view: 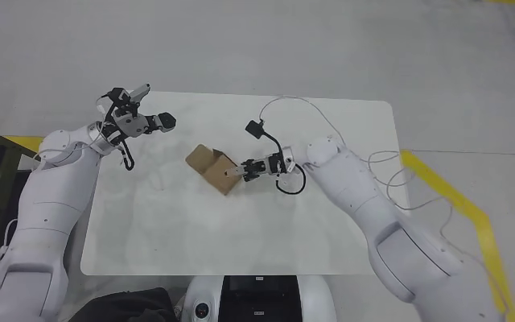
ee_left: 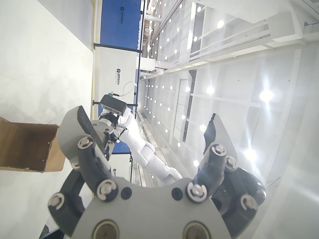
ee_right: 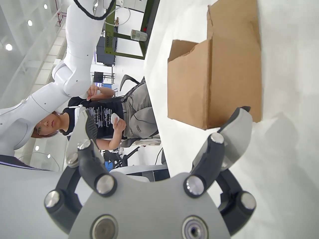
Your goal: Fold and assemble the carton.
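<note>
Carton lies diagonal, far-left to near-right; right tool beside near end

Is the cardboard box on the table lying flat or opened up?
Opened up, but not closed. The box has walls standing off the table, and the left wrist view looks into its hollow open end.

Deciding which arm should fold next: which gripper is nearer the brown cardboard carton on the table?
Right. The right gripper is open at the edge of the brown cardboard carton; the left gripper is open too, clearly apart from it on its other side.
</note>
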`<action>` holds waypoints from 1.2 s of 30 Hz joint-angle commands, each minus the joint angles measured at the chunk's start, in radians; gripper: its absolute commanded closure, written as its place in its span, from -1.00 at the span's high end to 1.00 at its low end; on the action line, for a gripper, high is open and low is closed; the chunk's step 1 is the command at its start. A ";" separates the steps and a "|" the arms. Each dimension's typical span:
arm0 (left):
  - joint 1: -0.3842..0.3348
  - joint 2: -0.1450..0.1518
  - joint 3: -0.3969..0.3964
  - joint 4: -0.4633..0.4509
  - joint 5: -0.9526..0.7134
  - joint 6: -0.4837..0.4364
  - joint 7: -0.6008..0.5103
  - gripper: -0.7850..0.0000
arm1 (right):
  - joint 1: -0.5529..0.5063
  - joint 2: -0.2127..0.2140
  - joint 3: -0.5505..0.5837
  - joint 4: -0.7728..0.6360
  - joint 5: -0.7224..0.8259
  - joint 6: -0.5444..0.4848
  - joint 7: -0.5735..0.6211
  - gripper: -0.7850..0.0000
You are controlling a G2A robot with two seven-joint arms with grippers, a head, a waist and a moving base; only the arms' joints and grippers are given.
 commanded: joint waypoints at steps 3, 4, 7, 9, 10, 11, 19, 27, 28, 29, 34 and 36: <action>-0.003 -0.003 -0.002 -0.004 0.009 0.002 -0.002 1.00 | -0.032 0.000 -0.016 -0.059 0.041 0.031 0.031 1.00; -0.003 -0.004 -0.003 -0.003 0.011 0.003 -0.002 1.00 | -0.041 0.002 -0.021 -0.077 0.051 0.042 0.042 1.00; -0.004 -0.006 -0.007 -0.002 0.014 0.005 -0.005 1.00 | -0.065 0.011 -0.037 -0.125 0.055 0.064 0.064 1.00; -0.003 -0.007 -0.011 0.001 0.015 0.006 -0.007 1.00 | -0.078 0.017 -0.046 -0.160 0.067 0.085 0.085 1.00; -0.003 -0.007 -0.012 0.002 0.016 0.006 -0.008 1.00 | -0.084 0.020 -0.049 -0.178 0.080 0.097 0.097 1.00; -0.002 -0.008 -0.014 0.003 0.017 0.006 -0.009 1.00 | -0.088 0.023 -0.050 -0.199 0.095 0.109 0.109 1.00; 0.002 -0.011 -0.029 0.012 0.020 0.014 -0.017 1.00 | -0.058 0.065 -0.020 -0.296 0.087 0.103 0.103 1.00; 0.007 -0.015 -0.045 0.022 0.012 0.012 -0.022 1.00 | 0.004 0.030 -0.021 -0.217 0.080 0.110 -0.013 1.00; 0.007 -0.015 -0.047 0.024 0.011 0.012 -0.022 1.00 | 0.008 0.021 -0.027 -0.206 0.087 0.117 -0.025 1.00; 0.008 -0.015 -0.050 0.027 0.011 0.012 -0.022 1.00 | 0.014 0.012 -0.035 -0.195 0.089 0.121 -0.032 1.00; 0.013 -0.016 -0.071 0.033 -0.006 0.007 -0.026 1.00 | 0.041 -0.037 -0.062 -0.116 0.109 0.112 -0.081 1.00; 0.016 -0.016 -0.077 0.032 -0.006 0.006 -0.027 1.00 | 0.053 -0.057 -0.073 -0.087 0.115 0.102 -0.094 1.00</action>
